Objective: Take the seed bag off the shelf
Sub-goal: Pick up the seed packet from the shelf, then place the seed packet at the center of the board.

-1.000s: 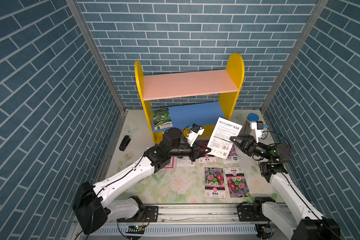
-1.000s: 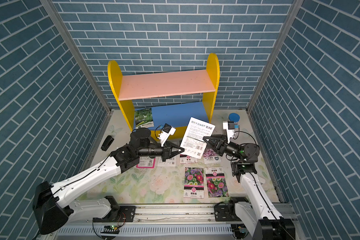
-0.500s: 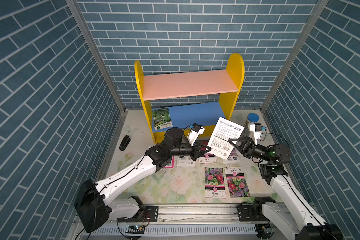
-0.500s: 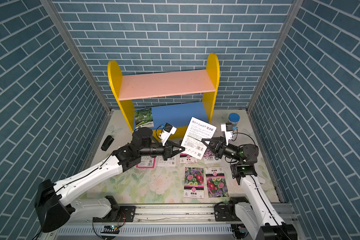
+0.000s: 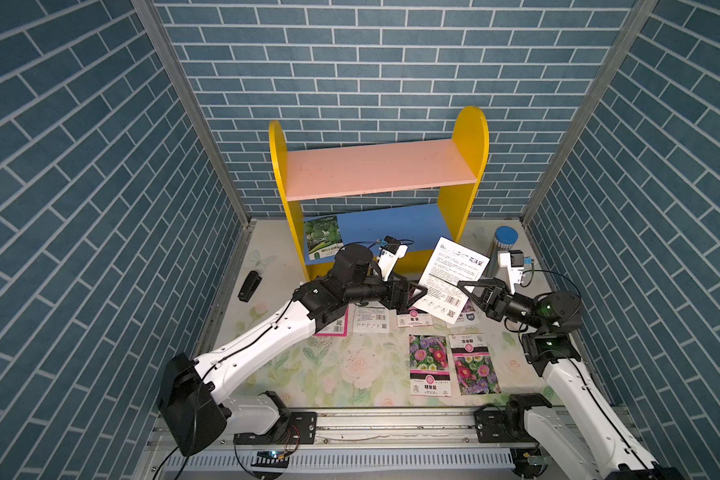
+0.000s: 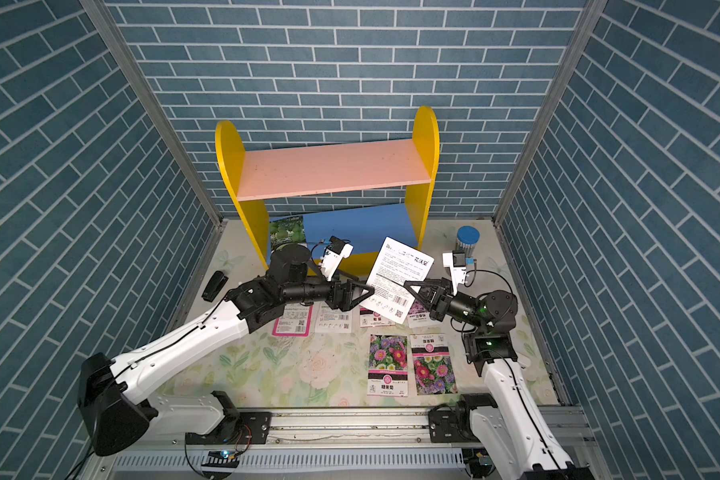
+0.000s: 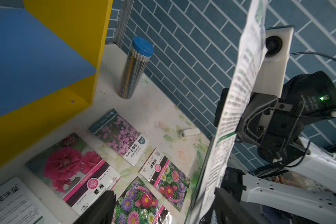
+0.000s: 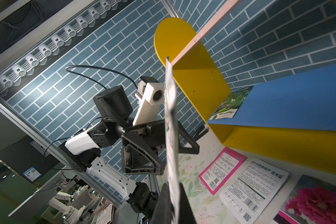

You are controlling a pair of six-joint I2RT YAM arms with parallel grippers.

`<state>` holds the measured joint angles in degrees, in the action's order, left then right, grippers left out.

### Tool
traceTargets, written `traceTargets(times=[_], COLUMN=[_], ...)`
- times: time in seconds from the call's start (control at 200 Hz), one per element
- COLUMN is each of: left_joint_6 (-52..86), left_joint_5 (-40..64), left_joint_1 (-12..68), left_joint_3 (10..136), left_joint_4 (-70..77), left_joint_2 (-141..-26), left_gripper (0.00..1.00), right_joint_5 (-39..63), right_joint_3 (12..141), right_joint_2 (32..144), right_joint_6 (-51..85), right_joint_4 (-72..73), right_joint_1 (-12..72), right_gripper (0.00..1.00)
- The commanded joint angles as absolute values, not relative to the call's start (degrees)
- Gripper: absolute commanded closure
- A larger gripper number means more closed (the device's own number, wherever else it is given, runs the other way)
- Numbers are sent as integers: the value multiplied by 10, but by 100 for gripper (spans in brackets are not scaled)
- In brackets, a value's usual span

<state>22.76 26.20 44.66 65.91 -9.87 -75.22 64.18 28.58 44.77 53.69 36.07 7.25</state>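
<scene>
The seed bag (image 5: 454, 276) (image 6: 400, 272) is a white printed packet held upright in the air in front of the shelf (image 5: 468, 137), a yellow rack with a pink upper board and a blue lower board. My right gripper (image 5: 463, 289) (image 8: 172, 203) is shut on the bag's lower right edge. My left gripper (image 5: 416, 299) (image 7: 163, 209) stands open at the bag's left edge, one finger on each side of the packet (image 7: 233, 108), not pinching it. A green-printed seed bag (image 5: 323, 237) lies on the blue board at its left end.
Several flower seed packets (image 5: 429, 365) lie flat on the floral mat below both grippers. A silver cylinder with a blue lid (image 5: 504, 245) stands right of the shelf. A small black object (image 5: 249, 286) lies at the left wall, and a white clip (image 7: 189, 133) near the right wall.
My right gripper closed on the white bag's edge. My left gripper then opened and let go of the bag. The bag has barely moved.
</scene>
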Motion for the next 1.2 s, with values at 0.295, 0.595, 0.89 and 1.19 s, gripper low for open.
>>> traceTargets(times=[0.295,0.595,0.89,1.19], left_joint_6=[183,180,194,165], left_joint_5=[139,118,90,106], left_joint_1=[388,378,378,378], left_joint_3=[661,648,623,620], left_joint_4=[-213,-225,-235,-258], left_joint_2=[-690,-665,-631,-606], left_gripper=[0,0,0,0], right_joint_5=[622,547,431,313], right_joint_3=[291,243,173,154], right_joint_2=[387,355,341,373], right_joint_6=[414,409,442,449], right_joint_4=[157,123,148,150], right_joint_1=[76,138,269,397], right_gripper=[100,100,100,100])
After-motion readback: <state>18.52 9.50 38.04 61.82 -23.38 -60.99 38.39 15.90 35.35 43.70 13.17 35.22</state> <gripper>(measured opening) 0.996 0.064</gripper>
